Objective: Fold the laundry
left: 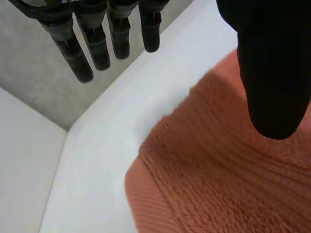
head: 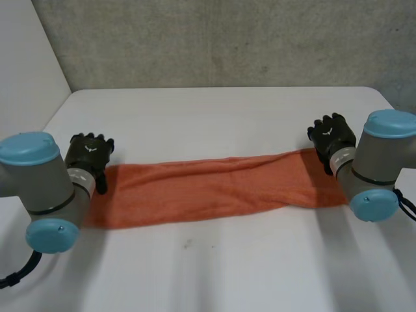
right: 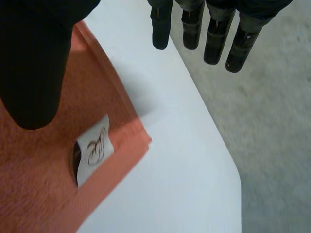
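An orange towel (head: 214,188) lies stretched in a long narrow band across the table. My left hand (head: 91,153) hovers at the towel's left end, fingers (left: 97,41) straight and apart from the thumb (left: 274,73), holding nothing. The towel's left corner (left: 194,179) lies flat under that hand. At the right end my right hand (head: 331,135) is open too, its fingers (right: 209,34) straight over the bare table and its thumb (right: 36,63) above the cloth. The right corner (right: 116,145) carries a white label (right: 93,148).
The white table (head: 221,260) has a rounded right corner (right: 228,170) close to my right hand, with grey floor beyond. A grey wall (head: 214,39) runs behind the table's far edge. Bare tabletop lies in front of and behind the towel.
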Action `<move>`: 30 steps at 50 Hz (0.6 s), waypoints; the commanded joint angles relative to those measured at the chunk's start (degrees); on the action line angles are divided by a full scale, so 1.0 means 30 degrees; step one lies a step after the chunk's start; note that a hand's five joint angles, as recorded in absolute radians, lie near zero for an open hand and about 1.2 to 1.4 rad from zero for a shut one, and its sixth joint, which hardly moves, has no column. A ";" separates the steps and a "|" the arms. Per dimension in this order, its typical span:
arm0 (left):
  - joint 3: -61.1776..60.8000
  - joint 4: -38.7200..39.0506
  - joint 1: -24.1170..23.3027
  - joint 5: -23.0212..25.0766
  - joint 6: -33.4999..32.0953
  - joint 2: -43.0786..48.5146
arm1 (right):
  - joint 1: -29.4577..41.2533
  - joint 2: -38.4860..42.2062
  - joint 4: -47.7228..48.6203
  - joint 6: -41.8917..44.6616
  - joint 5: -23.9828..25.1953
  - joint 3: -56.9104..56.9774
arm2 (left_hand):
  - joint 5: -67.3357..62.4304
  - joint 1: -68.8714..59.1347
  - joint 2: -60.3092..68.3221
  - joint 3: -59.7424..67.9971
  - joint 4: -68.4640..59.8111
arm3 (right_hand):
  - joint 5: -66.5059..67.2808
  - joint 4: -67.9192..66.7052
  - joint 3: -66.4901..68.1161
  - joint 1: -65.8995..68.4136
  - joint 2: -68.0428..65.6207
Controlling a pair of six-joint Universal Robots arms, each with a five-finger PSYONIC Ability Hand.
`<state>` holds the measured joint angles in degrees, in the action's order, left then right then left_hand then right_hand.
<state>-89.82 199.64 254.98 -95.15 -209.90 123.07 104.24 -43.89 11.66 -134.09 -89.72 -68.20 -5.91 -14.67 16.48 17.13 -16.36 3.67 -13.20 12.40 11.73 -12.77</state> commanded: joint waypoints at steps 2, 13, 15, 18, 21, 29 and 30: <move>-0.0643 0.0834 -0.0297 0.0107 0.0007 -0.1442 | -0.0380 -0.2566 -0.0634 -0.3848 -0.1352 -0.1818 | 0.0719 0.0307 -0.0913 -0.1129 0.0870 | -0.1222 0.1067 -0.0799 -0.0578 0.0924; -0.3397 0.0864 -0.0326 0.0195 0.0124 -0.3523 | -0.3483 -0.7106 -0.3269 -0.4903 0.4182 -0.7557 | 0.0944 0.0531 -0.1137 -0.1353 0.1094 | 0.0151 -0.0306 0.0574 0.0795 -0.0449; -0.3544 0.0893 -0.0355 0.0195 0.0124 -0.3581 | -0.3864 -0.7137 -0.3533 -0.4874 0.4623 -0.7939 | 0.0944 0.0531 -0.1137 -0.1353 0.1094 | 0.0485 -0.0640 0.0908 0.1130 -0.0783; -0.3925 0.0922 -0.0618 0.0195 0.0124 -0.3816 | -0.4393 -0.7049 -0.3740 -0.4903 0.5298 -0.8321 | 0.0944 0.0531 -0.1137 -0.1353 0.1094 | 0.2615 -0.2770 0.3038 0.3260 -0.2913; -0.4043 0.0952 -0.0766 0.0165 0.0153 -0.3934 | -0.5152 -0.6961 -0.3594 -0.4961 0.5474 -0.8497 | 0.0944 0.0531 -0.1137 -0.1353 0.1094 | 0.3957 -0.4112 0.4380 0.4601 -0.4255; -0.4072 0.1010 -0.0795 0.0165 0.0153 -0.3934 | -0.5595 -0.4943 -0.3302 -0.4844 0.5475 -0.8030 | 0.0944 0.0531 -0.1137 -0.1353 0.1094 | 1.0611 -1.0765 1.1034 1.1255 -1.0909; -0.4073 0.1010 -0.0795 0.0165 0.0153 -0.3934 | -0.5595 -0.4823 -0.3184 -0.4844 0.5475 -0.7970 | 0.0944 0.0531 -0.1137 -0.1353 0.1094 | 1.1913 -1.2068 1.2336 1.2558 -1.2211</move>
<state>-102.13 202.61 252.59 -94.63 -209.44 111.19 87.75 -62.60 0.89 -148.78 -72.99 -93.47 -4.22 -14.64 14.08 15.00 -14.39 15.41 -26.40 26.34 22.72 -25.89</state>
